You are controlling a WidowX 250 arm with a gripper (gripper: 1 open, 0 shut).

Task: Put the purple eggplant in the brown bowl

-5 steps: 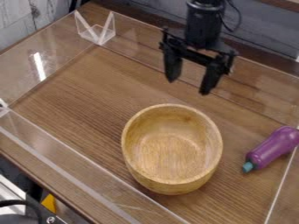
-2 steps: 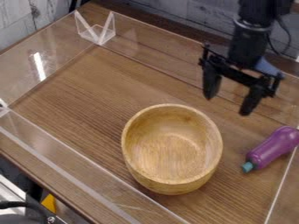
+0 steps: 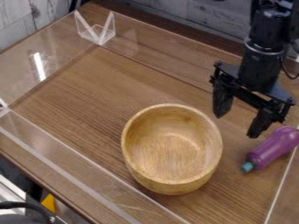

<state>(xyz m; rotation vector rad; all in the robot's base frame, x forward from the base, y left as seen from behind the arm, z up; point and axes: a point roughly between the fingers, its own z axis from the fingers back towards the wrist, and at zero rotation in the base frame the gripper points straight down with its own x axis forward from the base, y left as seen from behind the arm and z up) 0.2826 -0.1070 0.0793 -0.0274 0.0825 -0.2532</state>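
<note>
The purple eggplant [image 3: 272, 147] lies on the wooden table at the right edge, its teal stem cap pointing down-left. The brown bowl [image 3: 172, 148] sits left of it near the middle front, round, wooden and holding nothing. My gripper [image 3: 239, 117] hangs pointing down above the table between the bowl's far-right rim and the eggplant. Its two dark fingers [image 3: 221, 103] are spread wide open with nothing between them. The right finger's tip stands just left of the eggplant's upper end.
Clear acrylic walls [image 3: 47, 52] fence the wooden table on the left, front and right. A small clear stand [image 3: 96, 28] sits at the back left corner.
The gripper has travelled from the back middle of the table to the right and toward the front, ending close above the eggplant. Its fingers stayed open. Bowl and eggplant have not moved.
</note>
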